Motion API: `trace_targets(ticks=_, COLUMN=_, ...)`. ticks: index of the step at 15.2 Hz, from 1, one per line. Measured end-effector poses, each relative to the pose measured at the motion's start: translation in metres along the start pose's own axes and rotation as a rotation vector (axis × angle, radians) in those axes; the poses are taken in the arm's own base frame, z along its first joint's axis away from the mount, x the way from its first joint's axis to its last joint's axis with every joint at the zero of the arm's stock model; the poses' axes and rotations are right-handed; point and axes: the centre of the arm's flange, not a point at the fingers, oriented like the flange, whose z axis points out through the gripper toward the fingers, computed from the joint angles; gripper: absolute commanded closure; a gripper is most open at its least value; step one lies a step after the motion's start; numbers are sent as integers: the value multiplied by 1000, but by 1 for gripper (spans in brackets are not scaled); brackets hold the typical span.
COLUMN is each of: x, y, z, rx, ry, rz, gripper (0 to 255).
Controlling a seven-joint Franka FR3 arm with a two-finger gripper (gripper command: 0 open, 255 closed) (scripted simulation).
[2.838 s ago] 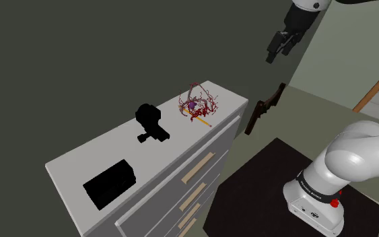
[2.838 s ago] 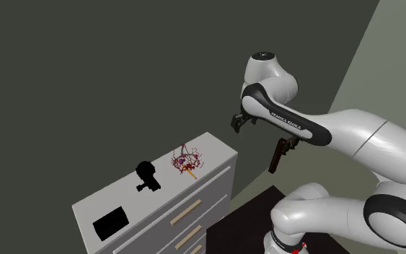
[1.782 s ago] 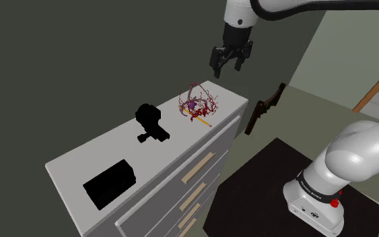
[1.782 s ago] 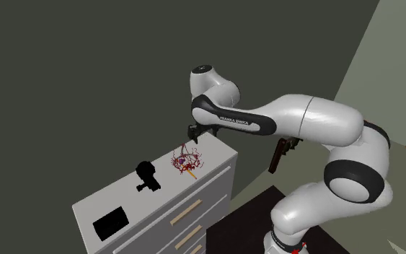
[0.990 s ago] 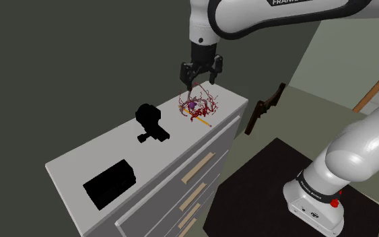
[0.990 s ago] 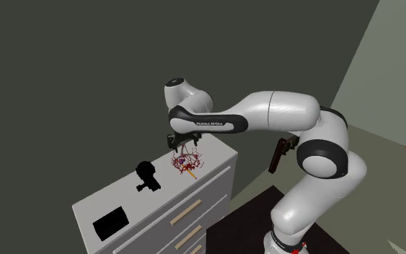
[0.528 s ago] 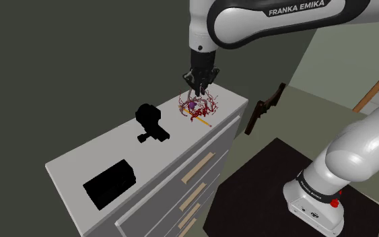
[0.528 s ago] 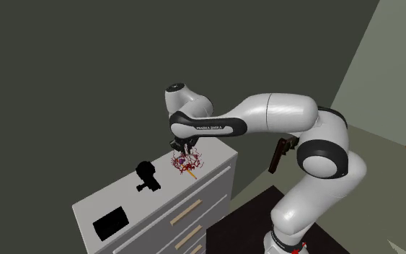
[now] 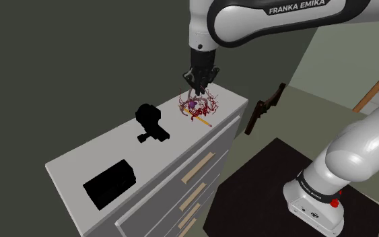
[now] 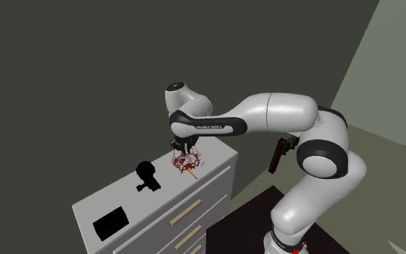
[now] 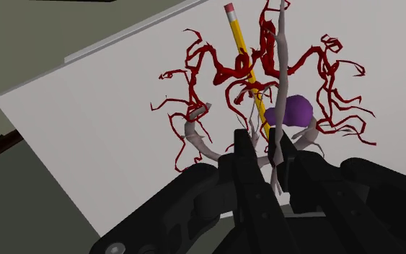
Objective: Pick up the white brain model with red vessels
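The brain model (image 9: 196,106) lies near one end of the white dresser top (image 9: 93,153), over a yellow pencil (image 11: 246,65). It is an open tangle of thin red vessels around pale stems and a purple lump, so probably light, springy and easily snapped. The end effector (image 11: 263,150) is pinched on a pale central stem, likely the sturdiest hold; the red twigs would probably bend or slip.

brain model (image 11: 295,112): red vessels smooth, faint gloss; pale tubes matt | pencil (image 11: 241,52): smooth yellow paint, pink rubber end | gripper (image 11: 259,149): matt black | arm (image 9: 245,19): glossy white shell | dresser top (image 9: 87,158): flat matt white | drawer handles (image 9: 198,168): pale wood look
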Motion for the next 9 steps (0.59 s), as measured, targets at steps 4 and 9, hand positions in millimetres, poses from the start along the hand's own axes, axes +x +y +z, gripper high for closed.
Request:
trace_targets(ticks=4, x=1, y=2, z=-18, rx=0, ry=-1, rz=0, gripper=255)
trace_targets(ticks=9, x=3, y=4, z=-44, rx=0, ry=-1, rz=0, gripper=255)
